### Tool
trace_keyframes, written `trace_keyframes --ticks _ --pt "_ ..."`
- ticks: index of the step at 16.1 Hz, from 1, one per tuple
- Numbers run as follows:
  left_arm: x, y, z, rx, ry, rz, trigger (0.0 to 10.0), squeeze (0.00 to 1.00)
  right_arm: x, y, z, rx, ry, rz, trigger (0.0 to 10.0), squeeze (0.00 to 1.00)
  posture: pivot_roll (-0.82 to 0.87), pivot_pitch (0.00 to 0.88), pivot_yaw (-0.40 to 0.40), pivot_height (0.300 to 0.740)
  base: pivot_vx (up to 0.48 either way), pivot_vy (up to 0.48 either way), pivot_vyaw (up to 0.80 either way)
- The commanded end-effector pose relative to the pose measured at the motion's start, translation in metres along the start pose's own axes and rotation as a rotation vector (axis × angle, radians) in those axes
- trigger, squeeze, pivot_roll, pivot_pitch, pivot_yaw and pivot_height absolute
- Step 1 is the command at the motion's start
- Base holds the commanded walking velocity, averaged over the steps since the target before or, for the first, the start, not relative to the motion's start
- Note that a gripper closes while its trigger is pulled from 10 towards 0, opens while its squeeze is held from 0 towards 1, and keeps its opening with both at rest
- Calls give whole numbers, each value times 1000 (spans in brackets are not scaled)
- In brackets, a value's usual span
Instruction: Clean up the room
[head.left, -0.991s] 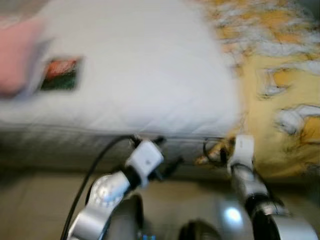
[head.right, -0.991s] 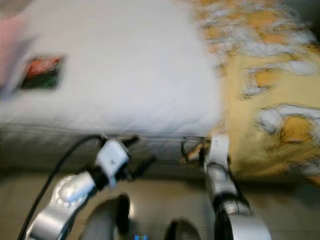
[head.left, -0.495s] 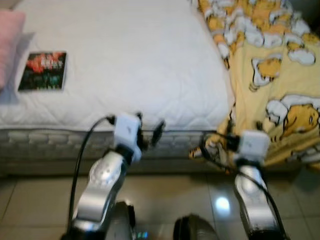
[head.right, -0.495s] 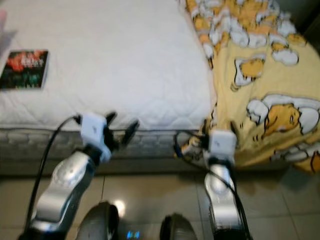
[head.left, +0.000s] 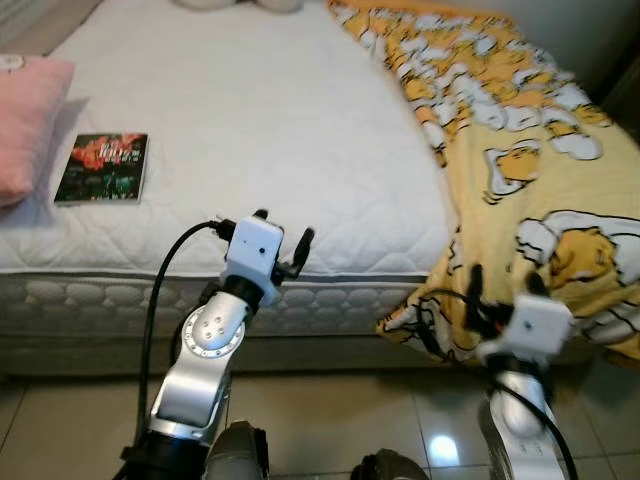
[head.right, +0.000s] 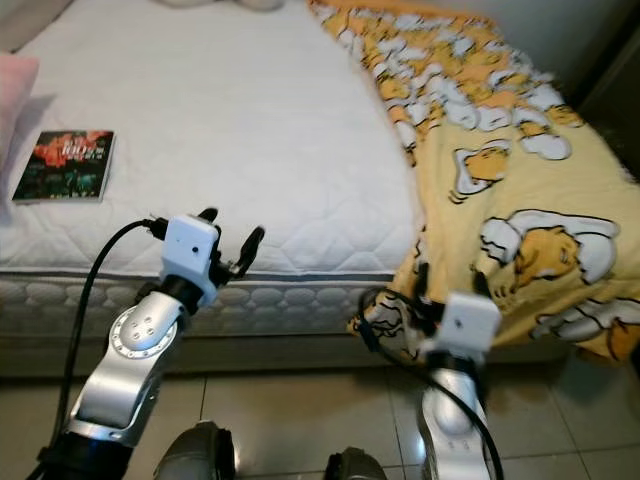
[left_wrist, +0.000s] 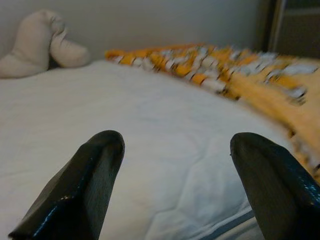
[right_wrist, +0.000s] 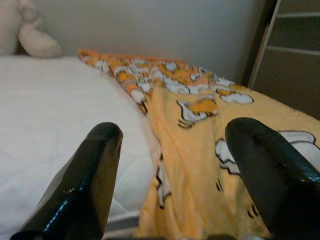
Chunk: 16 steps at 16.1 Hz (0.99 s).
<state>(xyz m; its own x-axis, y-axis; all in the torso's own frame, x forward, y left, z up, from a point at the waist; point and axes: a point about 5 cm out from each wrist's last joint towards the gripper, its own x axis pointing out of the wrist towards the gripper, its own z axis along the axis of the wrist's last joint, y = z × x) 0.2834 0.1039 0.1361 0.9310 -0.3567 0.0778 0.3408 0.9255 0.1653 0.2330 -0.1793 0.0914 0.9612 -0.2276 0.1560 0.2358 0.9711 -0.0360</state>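
Observation:
A yellow blanket (head.left: 520, 170) with a cartoon print covers the bed's right side and hangs over its front edge. A dark book (head.left: 102, 168) lies flat on the white mattress (head.left: 270, 120) at the left, beside a pink pillow (head.left: 25, 125). My left gripper (head.left: 282, 240) is open at the mattress's front edge, nothing between its fingers (left_wrist: 80, 190). My right gripper (head.left: 505, 285) is open in front of the hanging blanket edge (right_wrist: 200, 165), holding nothing.
A cream plush toy (left_wrist: 37, 45) sits at the head of the bed by the wall. A dark cabinet (right_wrist: 292, 60) stands to the right of the bed. Glossy tiled floor (head.left: 330, 410) lies between me and the bed base.
The camera has tilted up and steadied, showing more of the bed. Both arms have risen toward the mattress edge. The blur is gone.

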Motion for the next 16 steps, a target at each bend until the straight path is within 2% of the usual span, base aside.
trace_keyframes --ticks 1,3,5,7,11,16 --pt "4 -7 2 -9 -11 -25 10000 0 4 -5 2 -10 3 -5 10000 0 96 0 -74 699 420 0 0" --pt "6 -12 3 29 -30 -46 10000 0 14 0 5 -7 7 39 10000 0 97 0 -74 699 414 -122 0" --pt "7 -11 0 38 -18 -43 10000 0 19 2 2 -4 32 62 10000 0 99 0 -74 699 401 -257 0" --pt "8 -5 -7 48 9 -26 10000 0 22 2 -8 7 90 66 10000 0 103 0 -75 699 394 -268 0" --pt "8 -6 -10 50 9 -37 10000 0 24 4 -13 21 121 85 10000 0 102 0 -74 699 372 -294 0" --pt "5 -15 -11 61 -6 -98 10000 0 23 4 -21 19 164 90 10000 0 98 0 -70 699 49 -457 0"
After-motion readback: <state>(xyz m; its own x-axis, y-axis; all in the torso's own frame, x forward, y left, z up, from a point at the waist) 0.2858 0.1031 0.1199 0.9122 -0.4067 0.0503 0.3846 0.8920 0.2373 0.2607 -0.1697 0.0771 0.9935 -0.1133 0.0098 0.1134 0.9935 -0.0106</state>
